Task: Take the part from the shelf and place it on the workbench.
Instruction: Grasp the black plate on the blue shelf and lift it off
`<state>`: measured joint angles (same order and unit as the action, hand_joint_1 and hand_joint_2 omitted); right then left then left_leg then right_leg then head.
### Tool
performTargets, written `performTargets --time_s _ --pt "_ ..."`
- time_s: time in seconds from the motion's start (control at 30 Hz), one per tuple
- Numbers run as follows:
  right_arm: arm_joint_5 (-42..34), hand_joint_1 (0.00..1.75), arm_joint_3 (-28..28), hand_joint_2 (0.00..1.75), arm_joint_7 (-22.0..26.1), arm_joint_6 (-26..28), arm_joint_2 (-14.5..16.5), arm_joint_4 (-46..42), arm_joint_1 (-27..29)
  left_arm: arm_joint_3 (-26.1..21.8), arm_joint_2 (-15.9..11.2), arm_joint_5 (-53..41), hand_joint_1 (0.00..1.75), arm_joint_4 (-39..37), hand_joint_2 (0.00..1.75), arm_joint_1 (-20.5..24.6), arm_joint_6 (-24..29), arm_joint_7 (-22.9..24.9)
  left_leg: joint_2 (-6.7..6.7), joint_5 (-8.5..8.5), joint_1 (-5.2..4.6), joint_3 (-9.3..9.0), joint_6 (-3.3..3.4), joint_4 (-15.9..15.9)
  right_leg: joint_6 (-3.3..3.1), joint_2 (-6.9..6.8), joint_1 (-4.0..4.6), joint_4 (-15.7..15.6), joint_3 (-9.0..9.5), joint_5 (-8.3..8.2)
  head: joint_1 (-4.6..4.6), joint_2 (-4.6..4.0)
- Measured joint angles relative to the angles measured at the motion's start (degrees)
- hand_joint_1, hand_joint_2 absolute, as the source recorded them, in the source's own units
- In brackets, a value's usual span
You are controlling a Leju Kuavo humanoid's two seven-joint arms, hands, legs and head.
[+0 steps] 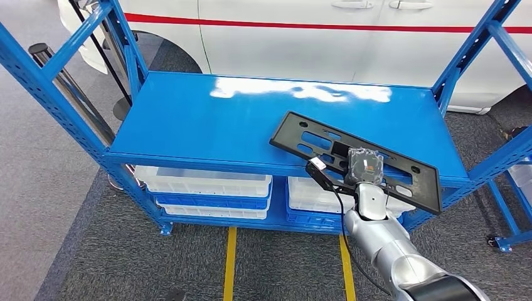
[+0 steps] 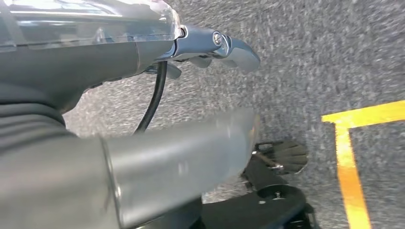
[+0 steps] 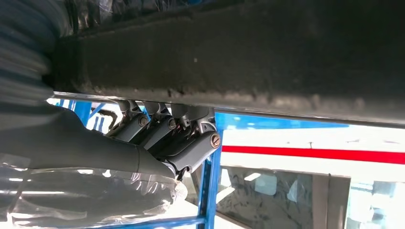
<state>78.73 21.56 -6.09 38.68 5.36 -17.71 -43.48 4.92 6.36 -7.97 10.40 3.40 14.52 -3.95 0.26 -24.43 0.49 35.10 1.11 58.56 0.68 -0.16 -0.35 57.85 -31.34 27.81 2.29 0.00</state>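
A flat black part [image 1: 411, 177] with slots is held up above the blue shelf top [image 1: 207, 119], toward its right, with one end overhanging the front edge. My right hand [image 1: 366, 167] is at that overhanging edge and grips the part. In the right wrist view the dark part [image 3: 248, 57] runs across the picture, and the fingers [image 3: 176, 140] curl against its edge. My left hand [image 2: 95, 62] hangs over the grey carpet with its fingers apart and holds nothing.
White bins [image 1: 207, 182] sit on the lower shelf level. Blue uprights [image 1: 128, 56] rise at the shelf's corners, and a white car [image 1: 301, 44] stands close behind. Yellow lines [image 1: 230, 263] mark the carpet in front. A silver post [image 1: 69, 88] leans at the left.
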Motion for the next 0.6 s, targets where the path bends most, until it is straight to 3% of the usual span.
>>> performTargets --time_s 0.17,0.4,0.6 --pt "2.5 1.75 -0.1 1.75 0.5 0.8 -0.1 -0.9 0.8 -1.0 0.1 0.8 0.0 0.0 1.75 0.5 2.9 -0.1 -0.02 0.0 0.0 0.01 0.0 0.0 0.0 0.01 0.0 0.0 -0.01 0.0 0.0 0.0" --pt "5.7 1.75 -0.1 1.75 2.4 0.8 0.0 -3.8 2.1 -3.1 0.1 2.8 0.0 0.0 1.75 0.4 1.4 -0.6 -0.07 0.0 0.0 0.06 0.0 0.0 0.0 -0.01 0.01 0.0 -0.06 0.01 0.0 0.0" --pt "10.4 1.75 1.9 1.75 1.9 0.8 0.3 -10.7 4.1 -5.0 0.2 3.5 0.0 0.0 1.75 0.5 -0.4 -4.3 -0.1 -0.01 0.0 0.11 -0.01 -0.1 0.0 -0.08 0.01 0.0 -0.14 0.06 0.0 0.0"
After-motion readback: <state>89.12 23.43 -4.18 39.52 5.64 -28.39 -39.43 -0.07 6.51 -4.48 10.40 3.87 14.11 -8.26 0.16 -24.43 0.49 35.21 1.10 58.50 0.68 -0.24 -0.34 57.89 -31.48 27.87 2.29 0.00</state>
